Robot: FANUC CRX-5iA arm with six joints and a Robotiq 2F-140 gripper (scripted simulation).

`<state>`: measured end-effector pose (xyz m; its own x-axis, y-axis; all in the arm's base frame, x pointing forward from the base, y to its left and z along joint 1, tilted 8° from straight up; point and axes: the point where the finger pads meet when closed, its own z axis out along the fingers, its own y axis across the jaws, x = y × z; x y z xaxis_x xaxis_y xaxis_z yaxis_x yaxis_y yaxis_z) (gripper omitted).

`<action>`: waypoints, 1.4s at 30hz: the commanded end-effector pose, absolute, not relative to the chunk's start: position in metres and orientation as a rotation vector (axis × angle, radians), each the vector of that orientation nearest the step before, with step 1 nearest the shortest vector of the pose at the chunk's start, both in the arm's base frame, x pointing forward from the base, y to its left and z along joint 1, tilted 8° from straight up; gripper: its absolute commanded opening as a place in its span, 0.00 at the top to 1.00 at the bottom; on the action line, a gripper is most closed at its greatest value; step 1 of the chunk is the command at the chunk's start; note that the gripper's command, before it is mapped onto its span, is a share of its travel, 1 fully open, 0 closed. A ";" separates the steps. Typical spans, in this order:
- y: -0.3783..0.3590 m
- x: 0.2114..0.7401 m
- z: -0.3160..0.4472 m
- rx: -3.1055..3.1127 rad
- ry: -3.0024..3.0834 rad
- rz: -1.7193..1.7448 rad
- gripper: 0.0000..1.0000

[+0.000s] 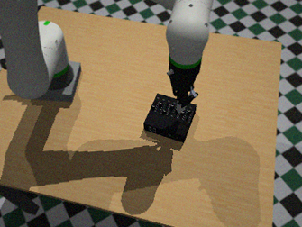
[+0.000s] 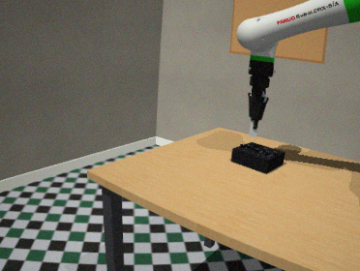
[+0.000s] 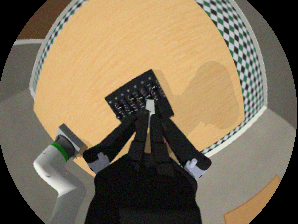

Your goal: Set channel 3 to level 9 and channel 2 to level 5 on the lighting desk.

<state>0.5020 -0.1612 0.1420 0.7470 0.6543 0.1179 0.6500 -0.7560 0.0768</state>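
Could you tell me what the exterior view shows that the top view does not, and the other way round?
Only the exterior view shows the gap between the closed gripper and the lighting desk, the walls and a wall board. Only the top view shows the arm's grey base plate and the desk's top face from above, though too small to read. Both show the wooden table, the arm and the checkered floor.

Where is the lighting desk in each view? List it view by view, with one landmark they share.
Top: lighting desk right of centre on the table, under the hand.
Exterior: the black box right of centre, below the shut hand hanging above it.
Wrist: at centre, just beyond the fingertips.
Shared landmark: the wooden table under the desk.
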 end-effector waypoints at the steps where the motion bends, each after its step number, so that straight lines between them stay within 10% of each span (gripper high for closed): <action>1: -0.152 0.501 0.141 3.038 0.671 0.214 1.00; 42: -0.114 0.497 0.138 2.553 -2.082 0.159 1.00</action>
